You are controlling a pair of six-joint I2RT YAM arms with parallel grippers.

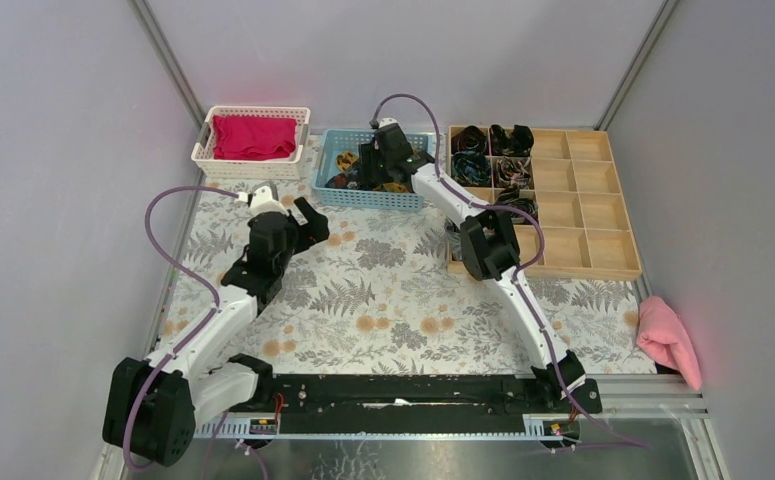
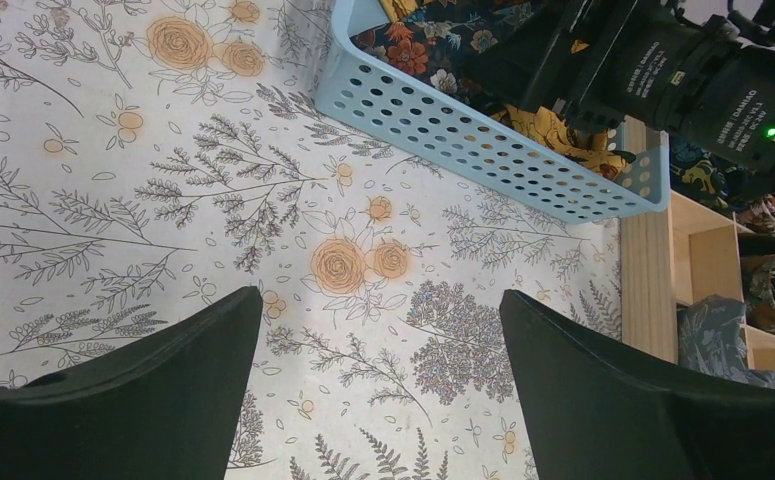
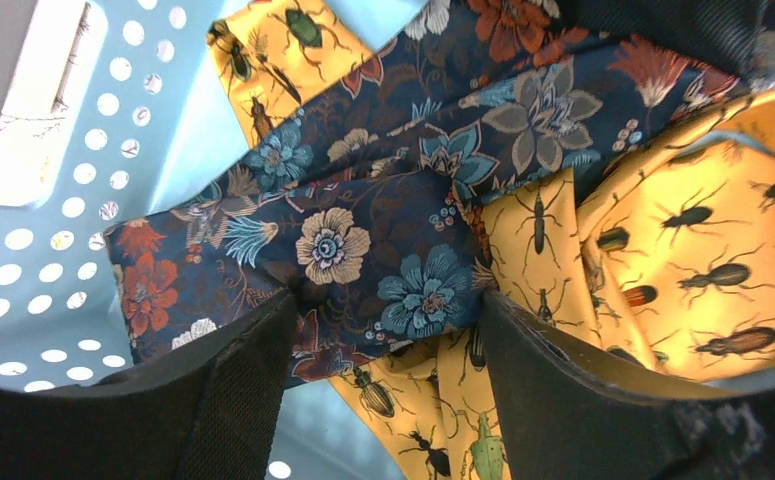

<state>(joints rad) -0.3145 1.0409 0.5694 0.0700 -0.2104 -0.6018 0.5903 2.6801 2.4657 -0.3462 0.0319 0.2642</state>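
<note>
My right gripper (image 1: 374,172) reaches down into the light blue perforated basket (image 1: 403,197). In the right wrist view its jaws (image 3: 388,300) stand open around a bunched fold of navy floral cloth (image 3: 393,240), with yellow beetle-print cloth (image 3: 703,230) lying under and beside it. Both fingers press against the fabric. My left gripper (image 1: 308,222) hangs open over the flowered tablecloth (image 2: 163,170), nothing between its fingers (image 2: 378,298), a short way in front of the blue basket (image 2: 463,130).
A white basket (image 1: 206,158) with a red cloth (image 1: 253,137) stands at the back left. A wooden compartment tray (image 1: 573,215) at the right holds rolled cloths in its left cells. A pink cloth (image 1: 668,338) lies off the table's right edge.
</note>
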